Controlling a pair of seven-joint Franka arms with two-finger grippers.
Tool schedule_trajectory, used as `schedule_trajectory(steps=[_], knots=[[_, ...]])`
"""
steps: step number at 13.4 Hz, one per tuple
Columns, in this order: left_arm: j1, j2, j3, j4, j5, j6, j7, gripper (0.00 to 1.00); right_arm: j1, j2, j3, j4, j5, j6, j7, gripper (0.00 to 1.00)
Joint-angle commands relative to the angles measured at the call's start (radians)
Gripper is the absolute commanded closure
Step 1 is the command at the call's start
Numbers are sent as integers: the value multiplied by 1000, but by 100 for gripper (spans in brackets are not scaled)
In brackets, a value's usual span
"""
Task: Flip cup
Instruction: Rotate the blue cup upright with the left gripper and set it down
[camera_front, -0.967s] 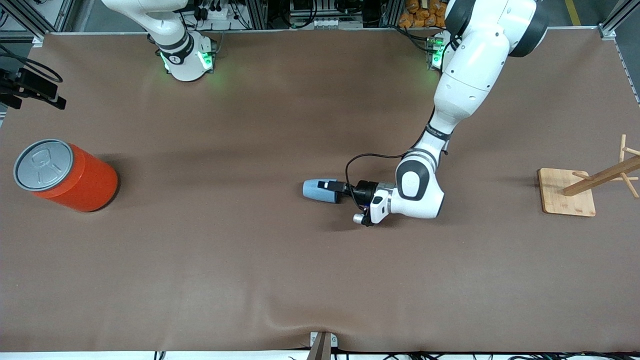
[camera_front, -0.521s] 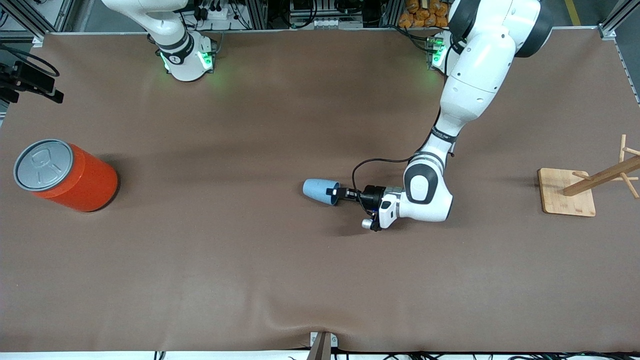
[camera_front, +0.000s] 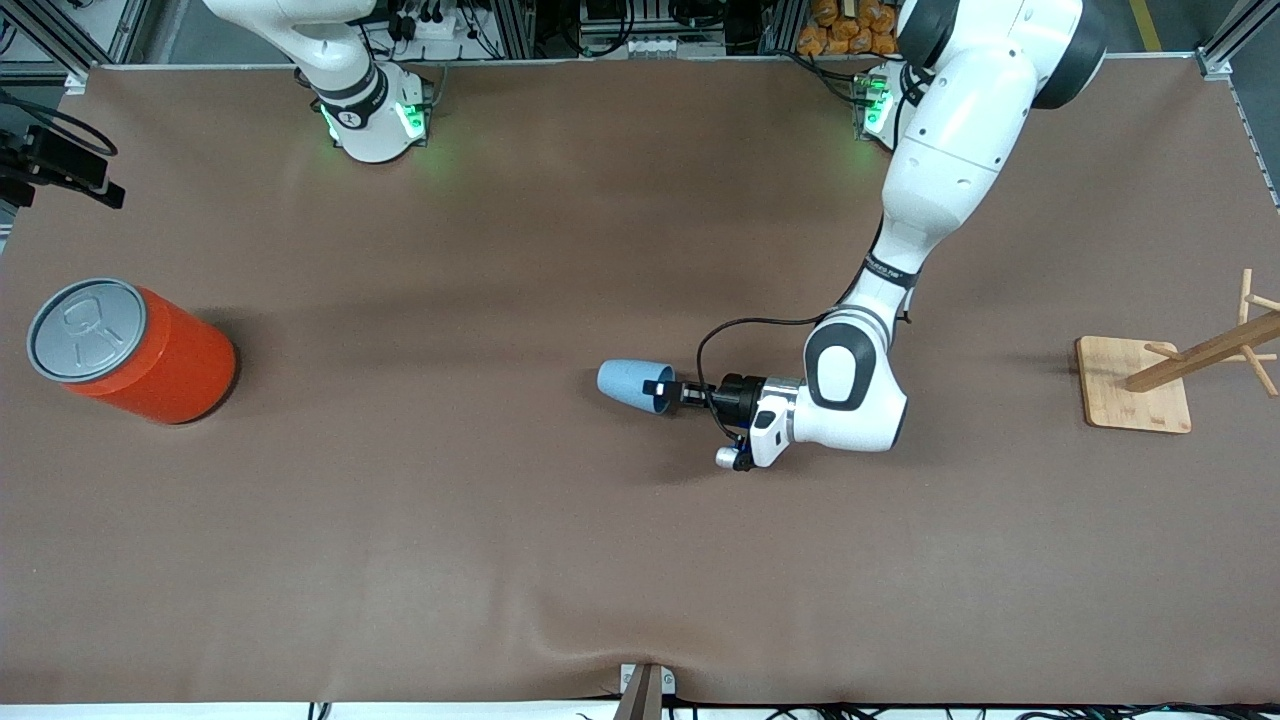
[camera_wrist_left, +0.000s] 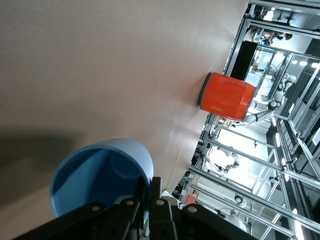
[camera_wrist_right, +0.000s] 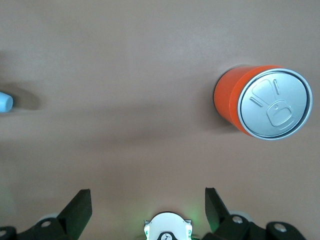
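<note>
Front cam, mounted high, faces both arm bases across the brown tabletop (camera_front: 400, 520), taking in its whole spread from orange can (camera_front: 135, 350) to wooden rack (camera_front: 1170, 380). Left wrist cam sits low, v. close to the blue cup (camera_wrist_left: 102, 180), looking along the tabletop toward the can (camera_wrist_left: 226, 96) at the right arm's end. Right wrist cam hangs high, looking straight down on the can (camera_wrist_right: 262, 102), w/ the cup (camera_wrist_right: 5, 102) at frame edge. All three views share can and cup.

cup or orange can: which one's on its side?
The cup, pinched at its rim by the left gripper, mouth toward the arm. The orange can stands upright, lid up.
</note>
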Motion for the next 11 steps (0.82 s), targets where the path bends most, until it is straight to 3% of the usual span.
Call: schedule_trajectory(steps=[1,6,9,11], knots=[[-11,-57,2,6,80,1,-97,100,-5,8,0,12,-16,-11,-1,0],[7,-143,16,3,343,4,-209,100,-4,8,0,12,-14,-14,-1,0],[11,-218,62,-10,570,4,-264,100,-1,8,0,13,-13,-17,-1,0],[65,-251,63,-53,620,4,-292,100,-1,8,2,13,-13,-18,-1,0]])
